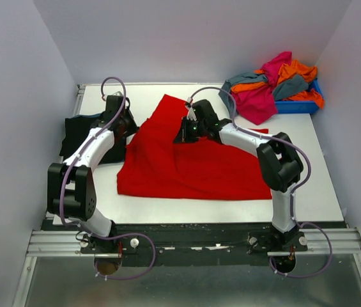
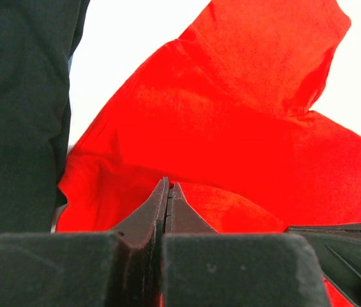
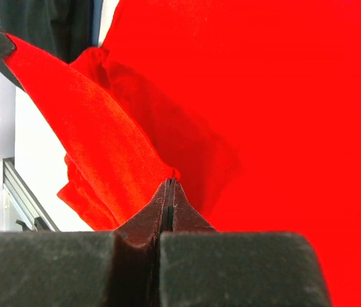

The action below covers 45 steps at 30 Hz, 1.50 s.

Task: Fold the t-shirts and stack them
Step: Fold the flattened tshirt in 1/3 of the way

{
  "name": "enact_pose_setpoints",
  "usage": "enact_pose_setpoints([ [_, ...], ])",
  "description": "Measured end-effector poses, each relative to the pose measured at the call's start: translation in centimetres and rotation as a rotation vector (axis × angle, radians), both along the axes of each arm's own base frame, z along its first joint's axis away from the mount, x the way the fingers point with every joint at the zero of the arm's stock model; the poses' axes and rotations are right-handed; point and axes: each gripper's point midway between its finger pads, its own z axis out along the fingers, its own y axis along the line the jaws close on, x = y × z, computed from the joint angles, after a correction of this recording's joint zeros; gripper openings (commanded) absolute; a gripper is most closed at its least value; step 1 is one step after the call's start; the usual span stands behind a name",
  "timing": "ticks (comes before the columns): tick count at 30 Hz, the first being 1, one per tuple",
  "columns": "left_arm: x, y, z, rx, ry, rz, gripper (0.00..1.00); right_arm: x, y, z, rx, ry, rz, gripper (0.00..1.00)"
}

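Red t-shirt: lies rumpled across the middle of the white table, with one flap turned up toward the far edge.
Left of red t-shirt: black t-shirt, just beside it, partly covered by the left arm.
Far right of red t-shirt: heap of t-shirts, magenta, orange and grey-teal, spills over a blue bin.
Beyond red t-shirt: plain pale walls on three sides.
Left gripper: clenched, pinches the red t-shirt's left edge.
Right gripper: clenched, pinches a raised fold of the red t-shirt.
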Motion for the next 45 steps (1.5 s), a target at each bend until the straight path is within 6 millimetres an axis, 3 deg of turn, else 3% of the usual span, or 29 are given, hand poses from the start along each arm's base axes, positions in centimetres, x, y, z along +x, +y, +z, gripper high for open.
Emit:
enact_pose_setpoints([
  [14,1.4,0.3,-2.4,0.030,0.050,0.014,0.00,1.8,-0.5,1.6,0.010,-0.030,-0.034,0.01],
  [29,4.4,-0.1,-5.6,0.037,0.097,0.013,0.00,3.0,-1.1,0.1,-0.021,-0.019,-0.069,0.01],
  [35,5.5,-0.4,-6.1,0.041,0.096,0.006,0.00,3.5,-1.6,-0.2,-0.030,-0.022,-0.089,0.01],
  [36,5.6,-0.4,-6.2,0.041,0.096,0.004,0.01,3.6,-1.6,-0.3,-0.031,-0.021,-0.092,0.05],
  [38,5.6,-0.5,-6.6,0.042,0.102,0.003,0.27,3.6,-1.7,-0.6,-0.035,-0.016,-0.095,0.28],
  [39,5.6,-0.6,-6.7,0.044,0.104,0.000,0.39,3.6,-1.8,-0.8,-0.040,-0.012,-0.096,0.34],
  [41,5.6,-0.6,-6.8,0.049,0.105,-0.005,0.58,3.6,-2.0,-1.1,-0.049,-0.002,-0.110,0.36],
  [45,5.8,-0.8,-6.4,0.048,0.089,-0.009,0.64,3.8,-2.6,-1.1,-0.073,-0.021,-0.133,0.32],
])
